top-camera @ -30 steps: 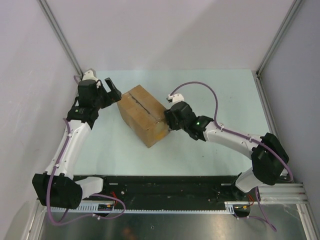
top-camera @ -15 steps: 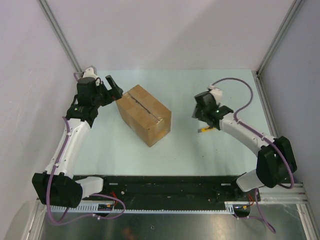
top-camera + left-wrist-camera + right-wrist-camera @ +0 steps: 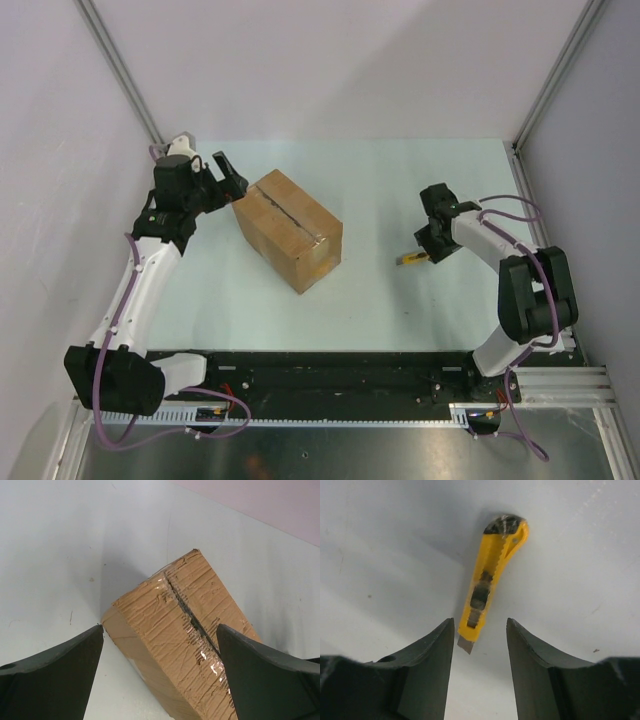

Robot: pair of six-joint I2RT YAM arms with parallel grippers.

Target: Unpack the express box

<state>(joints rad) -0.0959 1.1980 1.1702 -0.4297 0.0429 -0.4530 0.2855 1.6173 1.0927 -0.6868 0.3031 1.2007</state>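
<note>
The express box (image 3: pixel 290 228), a brown cardboard carton, lies at an angle on the pale table, left of the middle. Its top flaps lie flat, and the centre seam (image 3: pixel 187 612) shows as a dark slit with torn glossy tape. My left gripper (image 3: pixel 228 178) is open and empty at the box's far left end; in the left wrist view (image 3: pixel 159 626) its fingers stand either side of that end without touching. My right gripper (image 3: pixel 428 248) is open and empty above a yellow utility knife (image 3: pixel 412 260). In the right wrist view the knife (image 3: pixel 492 575) lies on the table, its blade tip between my fingertips (image 3: pixel 480 621).
Pale walls with metal corner posts (image 3: pixel 120 75) close in the table at the back and sides. The black base rail (image 3: pixel 330 370) runs along the near edge. The knife's bare blade (image 3: pixel 466 645) points away from my right wrist.
My right arm has drawn away from the box's right end to the right side of the table, where the knife now lies under it. The left arm and the box have hardly moved.
</note>
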